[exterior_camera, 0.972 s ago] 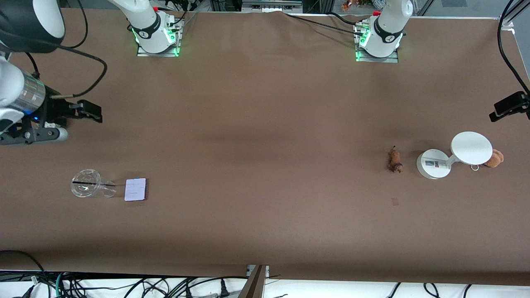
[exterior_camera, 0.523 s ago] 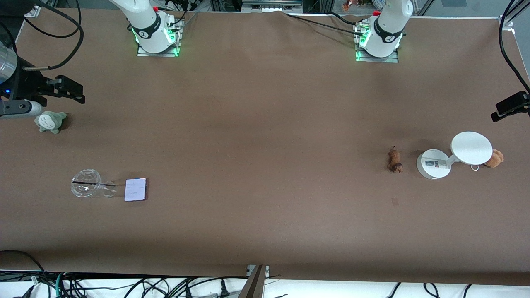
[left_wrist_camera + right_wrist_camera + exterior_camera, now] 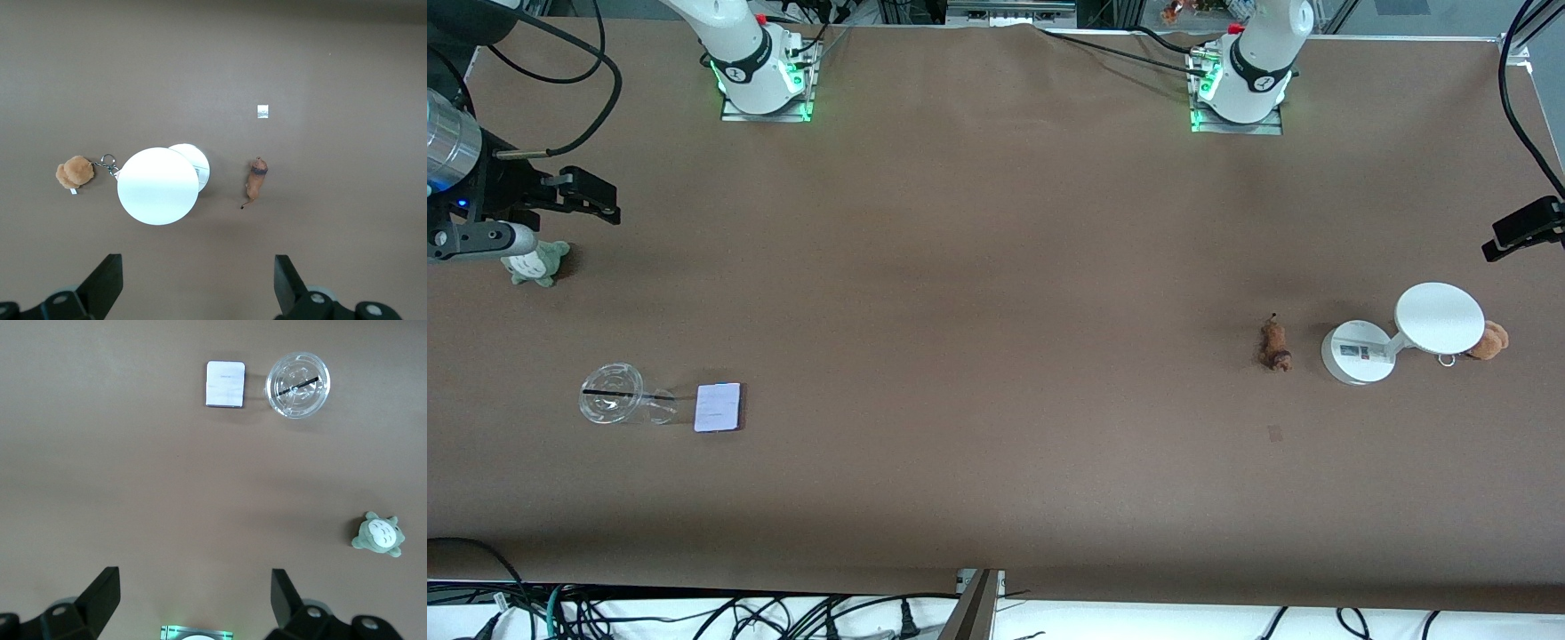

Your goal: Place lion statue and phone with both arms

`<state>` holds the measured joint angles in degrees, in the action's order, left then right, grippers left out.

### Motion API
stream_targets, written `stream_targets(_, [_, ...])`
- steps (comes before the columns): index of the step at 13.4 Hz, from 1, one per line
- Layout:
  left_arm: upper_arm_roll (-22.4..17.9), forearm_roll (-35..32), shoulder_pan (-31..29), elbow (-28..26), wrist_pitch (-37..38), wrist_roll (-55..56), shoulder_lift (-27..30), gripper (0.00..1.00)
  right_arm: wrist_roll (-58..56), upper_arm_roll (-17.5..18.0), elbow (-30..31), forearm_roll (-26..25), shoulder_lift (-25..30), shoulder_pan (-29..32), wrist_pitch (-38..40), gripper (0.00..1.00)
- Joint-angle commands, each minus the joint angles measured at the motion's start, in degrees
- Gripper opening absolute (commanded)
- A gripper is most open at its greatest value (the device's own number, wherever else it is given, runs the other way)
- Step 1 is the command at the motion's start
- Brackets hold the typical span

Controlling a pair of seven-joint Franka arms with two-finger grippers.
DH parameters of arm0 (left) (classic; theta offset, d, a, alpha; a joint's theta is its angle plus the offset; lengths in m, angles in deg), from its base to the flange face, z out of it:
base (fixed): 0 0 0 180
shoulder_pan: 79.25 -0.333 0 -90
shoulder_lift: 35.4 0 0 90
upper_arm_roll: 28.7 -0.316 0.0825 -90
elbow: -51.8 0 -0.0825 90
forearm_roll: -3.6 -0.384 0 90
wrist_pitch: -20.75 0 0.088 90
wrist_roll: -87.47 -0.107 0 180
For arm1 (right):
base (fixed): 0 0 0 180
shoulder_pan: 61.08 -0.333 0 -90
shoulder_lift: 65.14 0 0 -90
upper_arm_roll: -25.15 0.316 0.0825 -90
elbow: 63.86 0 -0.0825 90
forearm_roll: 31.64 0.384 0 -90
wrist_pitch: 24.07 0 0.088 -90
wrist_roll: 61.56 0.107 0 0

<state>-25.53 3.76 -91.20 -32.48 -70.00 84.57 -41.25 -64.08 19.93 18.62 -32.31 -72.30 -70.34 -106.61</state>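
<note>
The lion statue point(image 3: 1274, 344) lies on the table toward the left arm's end, beside the white stand; it also shows in the left wrist view point(image 3: 255, 181). The phone point(image 3: 719, 407) lies flat toward the right arm's end, beside a clear cup, and shows in the right wrist view point(image 3: 225, 384). My left gripper point(image 3: 195, 267) is open and empty, high over the table near the stand. My right gripper point(image 3: 193, 581) is open and empty, high over the table; its hand point(image 3: 480, 240) shows over the grey-green plush at the front view's edge.
A white stand point(image 3: 1356, 354) with a disc top point(image 3: 158, 186) stands beside the lion. A tan plush with a ring point(image 3: 1489, 340) lies by the stand. A clear cup point(image 3: 612, 404) lies beside the phone. A grey-green plush point(image 3: 538, 264) lies farther from the camera than the cup.
My right hand rose off the grey-green plush, uncovering it, then came back a little toward it. The left arm and the table's things have not moved.
</note>
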Motion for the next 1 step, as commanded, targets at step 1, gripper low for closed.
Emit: stream_targets(1, [0.0, -0.4, -0.3, -0.5, -0.5, -1.0, 0.9, 1.0, -0.5, 0.5, -1.1, -0.3, -0.4, 0.7, 0.2, 1.0])
